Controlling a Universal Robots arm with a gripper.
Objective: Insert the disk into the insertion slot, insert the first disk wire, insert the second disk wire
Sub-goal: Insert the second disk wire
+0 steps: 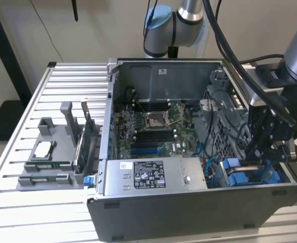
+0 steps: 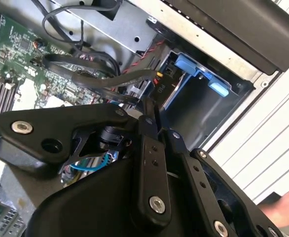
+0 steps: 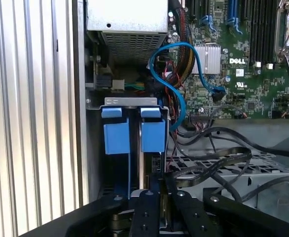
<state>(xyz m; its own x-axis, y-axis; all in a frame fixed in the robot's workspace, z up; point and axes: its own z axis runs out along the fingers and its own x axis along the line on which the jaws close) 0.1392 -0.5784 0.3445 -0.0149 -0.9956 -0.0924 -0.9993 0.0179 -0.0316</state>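
Observation:
Two blue carrier frames stand side by side in the grey sheet-metal insertion slot. The disk is the one in line with my gripper; only its blue frame and a thin silver edge show. In the exterior view the blue frames sit in the case's near corner at the view's right. My gripper hangs just over the disk's end, fingers slightly apart. The end of a flat black disk wire runs in between the tips. A blue wire loops beside the slot.
The open computer case lies on a slatted metal table. A grey labelled power-supply box sits beside the slot, and the green motherboard lies beyond. Black cables crowd around the gripper. A grey parts fixture stands at the exterior view's left.

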